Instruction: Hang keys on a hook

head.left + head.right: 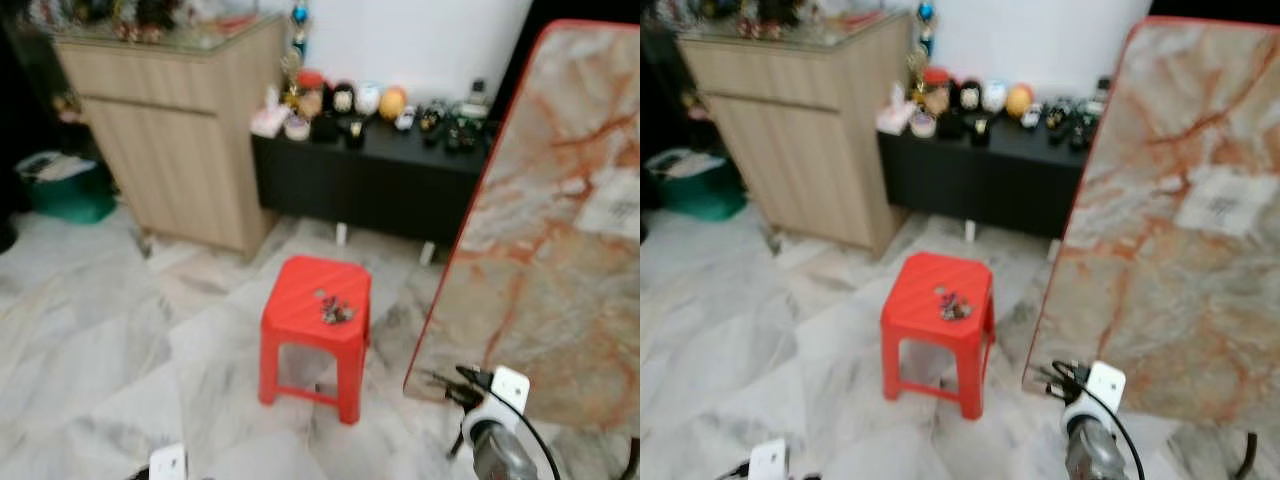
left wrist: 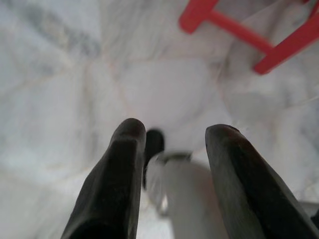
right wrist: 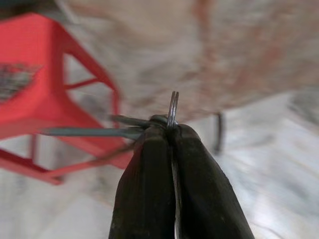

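While the right hand (image 3: 172,130) sat clamped on a thin grey metal key ring beside the tilted marble-pattern slab (image 1: 560,230), the left hand (image 2: 174,144) hung open over marble floor (image 1: 90,330), empty, a small dark key bunch (image 1: 336,311) on the red plastic stool (image 1: 316,330).
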### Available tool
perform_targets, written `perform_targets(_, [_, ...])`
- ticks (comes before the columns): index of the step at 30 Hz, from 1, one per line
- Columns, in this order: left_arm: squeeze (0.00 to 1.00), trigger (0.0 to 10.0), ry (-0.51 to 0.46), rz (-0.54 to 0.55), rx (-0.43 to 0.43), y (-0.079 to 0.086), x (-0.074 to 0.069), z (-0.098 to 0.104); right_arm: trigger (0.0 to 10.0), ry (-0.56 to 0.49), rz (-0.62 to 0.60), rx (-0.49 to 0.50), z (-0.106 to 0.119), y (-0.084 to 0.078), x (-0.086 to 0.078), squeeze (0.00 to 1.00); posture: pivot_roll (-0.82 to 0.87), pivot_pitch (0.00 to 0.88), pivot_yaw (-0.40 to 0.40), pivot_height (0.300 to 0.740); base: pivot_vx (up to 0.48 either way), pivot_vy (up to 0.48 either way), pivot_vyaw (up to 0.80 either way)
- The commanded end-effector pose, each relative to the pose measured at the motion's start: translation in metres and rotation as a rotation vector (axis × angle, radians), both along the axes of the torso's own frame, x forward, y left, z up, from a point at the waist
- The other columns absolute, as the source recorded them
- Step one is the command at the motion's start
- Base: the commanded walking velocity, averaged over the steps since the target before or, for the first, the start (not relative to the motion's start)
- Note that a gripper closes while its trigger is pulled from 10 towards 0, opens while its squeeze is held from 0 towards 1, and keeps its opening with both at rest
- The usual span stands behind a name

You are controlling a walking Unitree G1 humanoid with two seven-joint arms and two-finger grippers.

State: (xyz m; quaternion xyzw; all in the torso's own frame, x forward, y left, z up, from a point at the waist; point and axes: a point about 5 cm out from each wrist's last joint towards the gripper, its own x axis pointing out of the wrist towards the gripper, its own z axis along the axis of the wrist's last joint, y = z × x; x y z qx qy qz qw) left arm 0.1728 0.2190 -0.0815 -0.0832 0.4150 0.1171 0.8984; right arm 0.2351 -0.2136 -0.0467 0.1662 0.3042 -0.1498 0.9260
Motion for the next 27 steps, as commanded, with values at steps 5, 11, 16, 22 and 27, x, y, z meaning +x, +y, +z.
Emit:
perform_targets(5, [0.00, 10.0, 0.029, -0.033, -0.013, -0.009, -0.003, -0.004, 10.0, 0.001, -0.004, -0.023, 0.000, -0.009, -0.004, 0.00, -0.01, 0.000, -0.038, 0.740, 0.000, 0.000, 0.00])
perform_targets(11, [0.00, 10.0, 0.030, -0.025, -0.002, 0.001, -0.005, -0.002, 10.0, 0.001, -0.003, -0.022, 0.001, -0.010, -0.002, 0.00, -0.01, 0.000, -0.043, 0.740, 0.000, 0.000, 0.00])
perform_targets(16, [0.00, 10.0, 0.033, -0.035, 0.009, 0.004, -0.007, -0.002, 10.0, 0.005, -0.003, -0.020, 0.002, -0.010, 0.000, 0.00, 0.00, 0.000, -0.042, 0.740, 0.000, -0.192, 0.00])
perform_targets(22, [0.00, 10.0, 0.038, -0.032, 0.012, 0.009, -0.011, -0.003, 10.0, 0.009, 0.003, -0.021, 0.001, -0.009, -0.001, 0.00, -0.01, 0.000, -0.039, 0.740, 0.000, -0.480, 0.00])
perform_targets(27, [0.00, 10.0, 0.062, -0.031, 0.025, 0.014, -0.016, -0.004, 10.0, -0.004, 0.005, -0.029, 0.001, -0.008, -0.001, 0.00, 0.00, 0.000, -0.038, 0.740, 0.000, -0.096, 0.00])
